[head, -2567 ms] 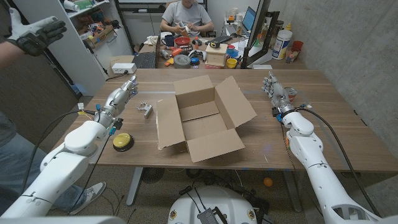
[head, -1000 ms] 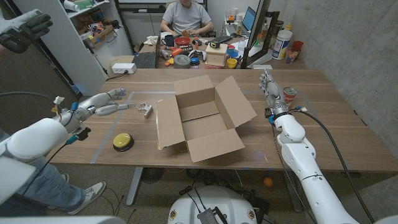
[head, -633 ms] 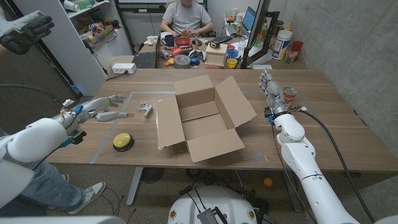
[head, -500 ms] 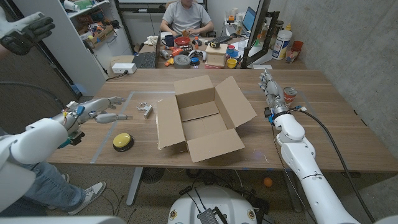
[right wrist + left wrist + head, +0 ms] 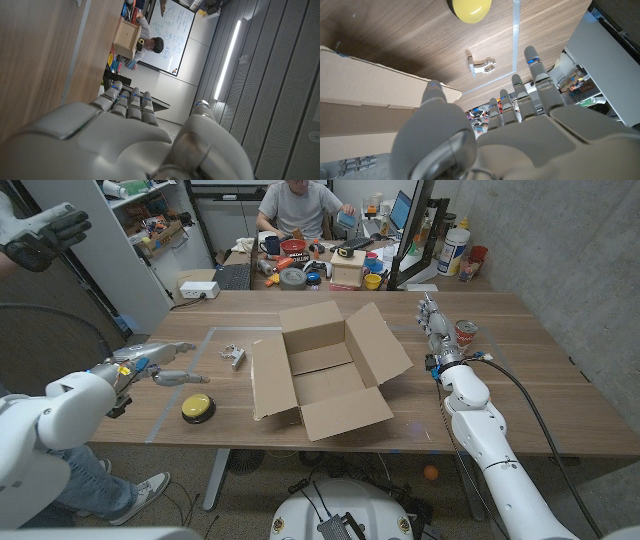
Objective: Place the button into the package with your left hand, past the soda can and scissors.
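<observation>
Above the table's left end, the left hand (image 5: 160, 360) hovers with its fingers (image 5: 536, 82) spread and straight, holding nothing. Just beside it, toward the near edge, lies the button (image 5: 197, 407), a round yellow dome on a dark base, apart from the fingertips. Small metal scissors (image 5: 233, 356) lie between the hand and the open cardboard package (image 5: 322, 370), whose flaps stand splayed. Across the wooden table (image 5: 520, 370), the right hand (image 5: 434, 323) stands with fingers straight and close together, a red soda can (image 5: 465, 332) just beside it.
</observation>
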`<state>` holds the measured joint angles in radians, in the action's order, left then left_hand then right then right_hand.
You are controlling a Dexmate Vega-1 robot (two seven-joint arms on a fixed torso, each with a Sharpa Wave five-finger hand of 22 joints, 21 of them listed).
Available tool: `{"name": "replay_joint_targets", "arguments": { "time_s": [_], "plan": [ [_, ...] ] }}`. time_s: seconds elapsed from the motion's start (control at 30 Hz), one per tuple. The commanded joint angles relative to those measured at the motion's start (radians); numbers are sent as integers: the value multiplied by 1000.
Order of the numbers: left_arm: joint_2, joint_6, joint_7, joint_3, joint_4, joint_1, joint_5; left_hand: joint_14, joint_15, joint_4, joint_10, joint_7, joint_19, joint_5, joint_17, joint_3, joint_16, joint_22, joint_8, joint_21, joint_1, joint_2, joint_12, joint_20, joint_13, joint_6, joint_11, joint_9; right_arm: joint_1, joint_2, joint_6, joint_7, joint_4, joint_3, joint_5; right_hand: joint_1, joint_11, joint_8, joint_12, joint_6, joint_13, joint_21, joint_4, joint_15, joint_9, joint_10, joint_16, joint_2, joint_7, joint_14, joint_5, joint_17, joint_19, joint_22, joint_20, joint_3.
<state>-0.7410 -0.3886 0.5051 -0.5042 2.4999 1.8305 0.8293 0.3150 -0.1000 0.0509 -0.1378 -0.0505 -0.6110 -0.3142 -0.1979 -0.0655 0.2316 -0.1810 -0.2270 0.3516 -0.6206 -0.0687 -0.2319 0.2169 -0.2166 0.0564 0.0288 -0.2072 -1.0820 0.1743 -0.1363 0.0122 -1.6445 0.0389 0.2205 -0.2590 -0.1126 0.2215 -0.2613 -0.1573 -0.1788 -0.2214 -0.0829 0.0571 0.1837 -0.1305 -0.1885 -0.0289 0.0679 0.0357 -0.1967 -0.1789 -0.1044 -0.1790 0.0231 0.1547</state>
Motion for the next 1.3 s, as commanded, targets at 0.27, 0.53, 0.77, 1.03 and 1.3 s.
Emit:
{"name": "replay_joint_targets", "arguments": {
  "time_s": [0.27,0.53,0.77,1.03,1.3],
  "plan": [
    [88,-17,41,79,-24,-20,201,-40,-24,-18,50,-4,-19,3,-5,28,-27,1,16,-17,41,-13,17,2,-4,-40,14,-8,1,-2,-2,-12,33,-3,7,-10,-3,-4,1,-8,-4,4,-7,5,3,-9,-2,0,-9,8,-8,-4,-2,-5,-4,0],
    [108,-26,34,96,-48,-21,210,-52,-29,-22,68,-2,-15,0,-5,35,-32,1,27,-27,46,-15,22,2,-5,-74,21,-9,-1,-1,-4,-11,28,-8,6,-11,-3,-5,2,-9,-4,4,-8,5,3,-12,-2,0,-11,9,-8,-4,-4,-5,-5,0],
    [118,-19,11,111,-70,-24,179,-59,-32,-23,82,3,-13,-2,-5,38,-34,2,32,-34,47,-15,25,2,-5,-93,22,-10,-2,-2,-6,-15,31,-7,8,-11,-1,-6,3,-12,-4,5,-8,4,3,-15,-3,0,-12,13,-8,-4,-4,-5,-5,-1],
    [112,-43,0,141,-104,-40,142,-57,-29,-23,79,2,-13,-3,-5,40,-33,2,28,-37,47,-16,22,2,-6,-90,23,-11,-7,-5,-13,-14,37,-8,8,-11,-2,-7,4,-13,-4,6,-9,5,4,-16,-3,0,-15,13,-8,-5,-5,-5,-6,-1],
    [87,-67,-20,183,-147,-49,101,-39,-28,-24,65,1,-17,-6,-5,44,-26,1,21,-42,48,-16,14,1,-7,-77,23,-12,-13,-4,-16,-15,36,-12,11,-11,0,-8,6,-14,-4,6,-9,4,4,-17,-3,0,-17,14,-8,-5,-6,-5,-6,-2]
  ]
}}
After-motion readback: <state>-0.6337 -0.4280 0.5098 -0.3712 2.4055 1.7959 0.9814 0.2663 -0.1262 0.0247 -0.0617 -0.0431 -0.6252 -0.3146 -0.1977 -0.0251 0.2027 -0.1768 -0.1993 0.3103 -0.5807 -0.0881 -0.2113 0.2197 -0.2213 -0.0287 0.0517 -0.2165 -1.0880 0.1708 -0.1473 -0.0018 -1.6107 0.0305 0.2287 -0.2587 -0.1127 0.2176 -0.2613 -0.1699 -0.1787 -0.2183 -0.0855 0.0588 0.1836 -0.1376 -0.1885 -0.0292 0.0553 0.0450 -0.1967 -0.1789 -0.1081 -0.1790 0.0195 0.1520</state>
